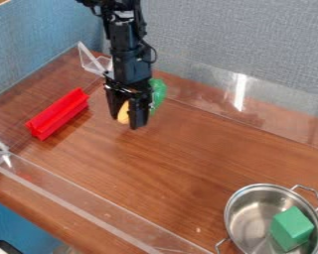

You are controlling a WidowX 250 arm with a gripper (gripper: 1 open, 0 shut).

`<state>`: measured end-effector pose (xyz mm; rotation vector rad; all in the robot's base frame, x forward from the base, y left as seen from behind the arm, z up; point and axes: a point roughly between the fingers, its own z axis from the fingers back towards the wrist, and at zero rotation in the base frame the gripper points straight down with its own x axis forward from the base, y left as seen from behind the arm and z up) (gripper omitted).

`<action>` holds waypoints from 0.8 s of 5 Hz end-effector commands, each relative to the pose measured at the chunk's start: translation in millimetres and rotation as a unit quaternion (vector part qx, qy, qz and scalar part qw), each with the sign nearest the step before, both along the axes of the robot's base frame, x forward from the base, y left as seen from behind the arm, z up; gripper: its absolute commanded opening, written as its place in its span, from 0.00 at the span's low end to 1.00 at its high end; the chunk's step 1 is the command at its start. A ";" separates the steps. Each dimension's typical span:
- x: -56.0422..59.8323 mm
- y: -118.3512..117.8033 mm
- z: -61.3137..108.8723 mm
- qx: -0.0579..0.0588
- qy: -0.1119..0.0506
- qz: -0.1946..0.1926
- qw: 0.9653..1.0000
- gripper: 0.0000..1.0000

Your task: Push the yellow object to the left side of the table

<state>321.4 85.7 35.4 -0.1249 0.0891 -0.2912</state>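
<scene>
Yellow toy: the yellow object (124, 112) was a small toy corn with a green end, and it lay on the table (189, 169) near the far wall, left of the middle.
Wood: the table was brown and shiny, with low clear walls round it.
Pincer: the gripper (128, 111) pointed straight down, and its black fingers sat right at the corn, one on each side (they hid much of it). The fingers looked pressed close in on the corn, but whether they truly pinched it could not be told.
How the toy would handle: it looked light and hard, like plastic, so a small shove should move it. It was round and the wood was smooth, so it might roll or slip off to one side.
Where to push: best low on its middle, on the right side, so it slid left.
Other things: a red block (57, 114) lay further left, well apart from the corn. A green cube (292, 230) sat in a silver pot (244, 210) at the near right corner.
</scene>
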 end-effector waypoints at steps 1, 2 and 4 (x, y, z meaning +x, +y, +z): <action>4.5 8.2 25.8 0.010 -0.041 0.001 0.999 0.00; 4.3 10.2 24.7 0.010 -0.042 0.000 0.999 0.00; 15.7 13.5 26.8 0.010 -0.050 -0.008 0.999 0.00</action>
